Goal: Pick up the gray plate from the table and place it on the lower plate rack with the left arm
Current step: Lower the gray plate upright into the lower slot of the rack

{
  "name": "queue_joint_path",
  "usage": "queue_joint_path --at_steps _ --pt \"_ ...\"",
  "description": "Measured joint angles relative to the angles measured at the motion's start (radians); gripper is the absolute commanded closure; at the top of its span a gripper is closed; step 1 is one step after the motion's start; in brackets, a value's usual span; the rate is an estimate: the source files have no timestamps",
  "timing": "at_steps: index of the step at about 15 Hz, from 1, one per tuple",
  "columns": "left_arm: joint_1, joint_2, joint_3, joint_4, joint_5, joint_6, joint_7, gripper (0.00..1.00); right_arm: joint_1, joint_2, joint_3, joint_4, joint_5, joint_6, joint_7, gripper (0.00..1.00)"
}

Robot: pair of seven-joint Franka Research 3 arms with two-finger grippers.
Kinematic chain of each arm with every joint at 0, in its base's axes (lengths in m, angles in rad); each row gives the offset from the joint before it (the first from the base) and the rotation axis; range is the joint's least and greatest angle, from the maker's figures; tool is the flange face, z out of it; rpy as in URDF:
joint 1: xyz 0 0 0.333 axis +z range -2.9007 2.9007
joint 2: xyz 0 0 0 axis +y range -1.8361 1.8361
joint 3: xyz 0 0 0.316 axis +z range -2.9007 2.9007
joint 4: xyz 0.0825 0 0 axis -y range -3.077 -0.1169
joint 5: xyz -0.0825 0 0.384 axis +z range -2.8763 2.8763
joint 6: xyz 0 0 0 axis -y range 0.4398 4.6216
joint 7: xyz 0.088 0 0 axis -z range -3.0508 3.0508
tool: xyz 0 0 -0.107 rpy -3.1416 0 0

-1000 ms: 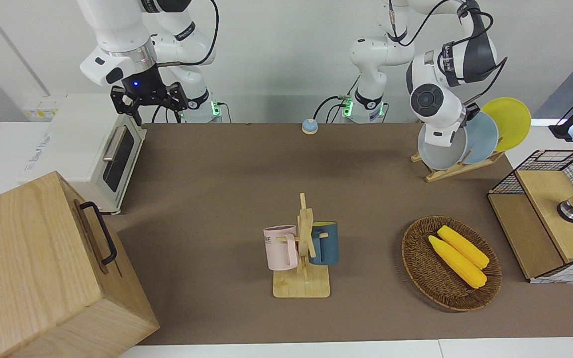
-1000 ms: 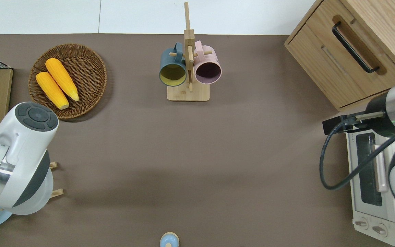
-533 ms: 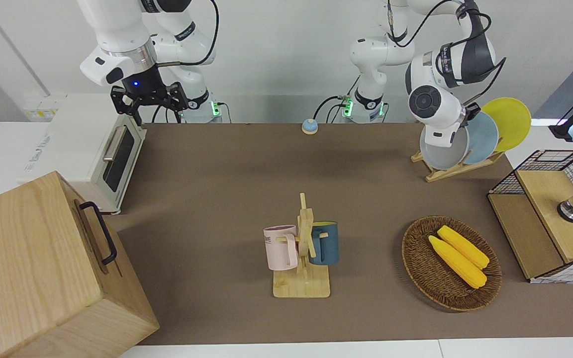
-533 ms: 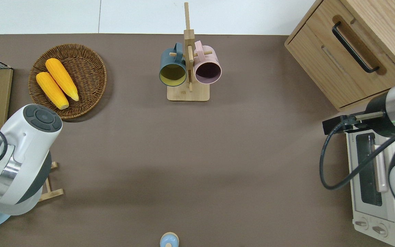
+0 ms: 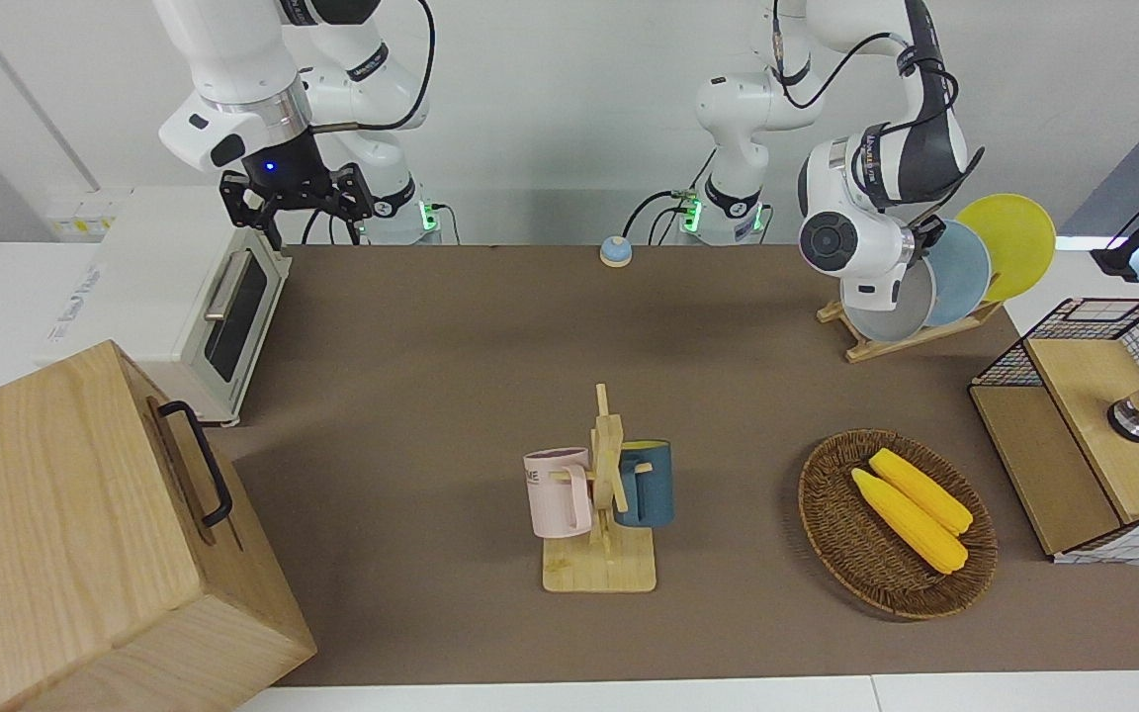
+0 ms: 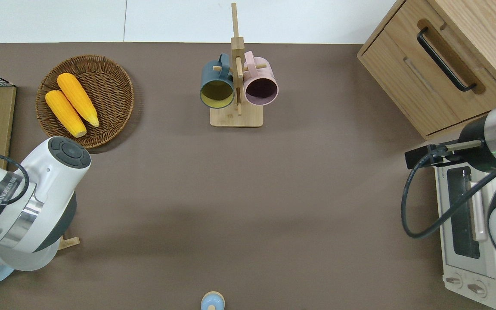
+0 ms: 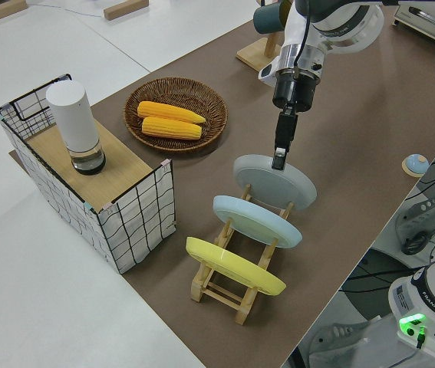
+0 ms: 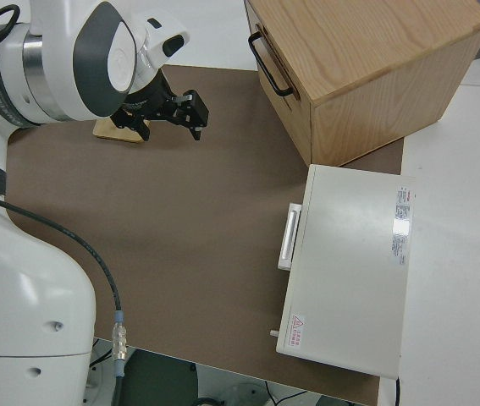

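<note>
Three plates on the lower plate rack (image 7: 236, 287); gray plate (image 7: 275, 180) in the slot nearest the middle of the table, left tool (image 7: 279, 159) clenched on its rim. Releasing before it seats risks toppling.

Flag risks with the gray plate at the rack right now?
Left gripper is at the upper rim of the gray plate, which stands tilted in the lower plate rack. If it isn't seated between the pegs, it may tip out on release. The light-blue plate sits in the next slot, so a sideways retreat could knock the two together. The right arm is parked.
</note>
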Motion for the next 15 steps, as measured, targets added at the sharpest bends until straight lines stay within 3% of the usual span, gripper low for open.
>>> queue_joint_path --at_steps 1,5,6,8,10,15 --pt "0.000 0.000 0.000 -0.001 -0.006 0.000 0.000 0.38 0.000 0.000 0.000 0.000 0.000 0.000 0.000 0.017" --pt "0.000 0.000 0.000 -0.003 -0.022 0.001 -0.001 0.31 0.000 0.000 0.000 0.000 0.000 0.000 0.000 0.017" --pt "0.000 0.000 0.000 -0.004 -0.024 0.001 0.000 0.27 0.000 0.000 0.000 0.000 0.000 0.000 0.000 0.017" --pt "0.000 0.000 -0.001 -0.004 -0.032 0.001 0.000 0.10 0.000 0.000 0.000 0.000 0.000 0.000 0.000 0.017" --pt "0.000 0.000 -0.001 -0.004 -0.044 0.003 0.002 0.06 0.000 0.000 0.000 0.000 0.000 0.000 0.000 0.017" --pt "0.000 -0.004 0.003 0.058 -0.225 0.058 0.042 0.03 0.000 0.000 0.000 0.000 0.000 0.000 0.000 0.017"
